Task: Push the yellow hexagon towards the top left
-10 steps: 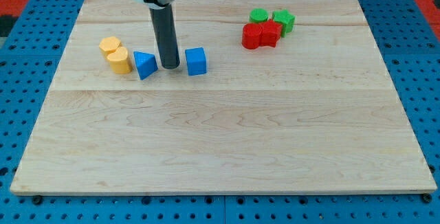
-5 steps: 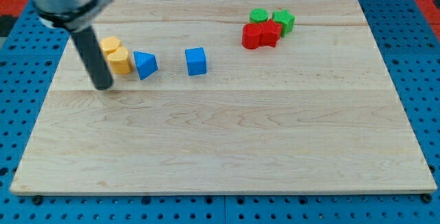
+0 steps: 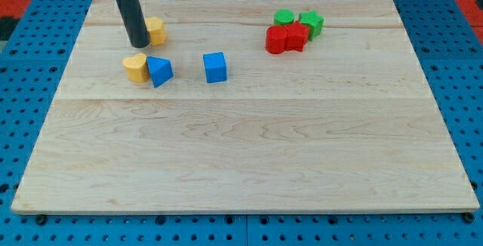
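Note:
The yellow hexagon [image 3: 155,30] lies on the wooden board [image 3: 241,148] near the view's top left. My tip [image 3: 139,44] touches its left side, and the rod hides part of it. A second yellow block [image 3: 136,67], shape unclear, sits lower down, touching a blue triangle [image 3: 159,71] on its right.
A blue cube [image 3: 215,66] sits right of the triangle. At the view's top right are a red block [image 3: 276,40] and a red star-like block, with a green block [image 3: 284,16] and a green star-like block [image 3: 311,23] behind them.
My tip swept left past the blue triangle, then up toward the view's top. The yellow hexagon moved up and right, away from the other yellow block.

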Available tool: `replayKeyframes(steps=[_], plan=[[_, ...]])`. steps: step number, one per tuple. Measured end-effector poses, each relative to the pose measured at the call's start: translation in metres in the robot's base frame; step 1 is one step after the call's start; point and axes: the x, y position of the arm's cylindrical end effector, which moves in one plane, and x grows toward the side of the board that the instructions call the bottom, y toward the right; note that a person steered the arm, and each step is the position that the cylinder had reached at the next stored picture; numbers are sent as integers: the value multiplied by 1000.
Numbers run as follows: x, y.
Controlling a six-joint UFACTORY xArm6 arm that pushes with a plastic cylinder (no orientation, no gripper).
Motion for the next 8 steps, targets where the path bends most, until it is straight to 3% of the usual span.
replayKeyframes(steps=[2, 6, 8], plan=[[-31, 30], [-30, 34], [-70, -17]])
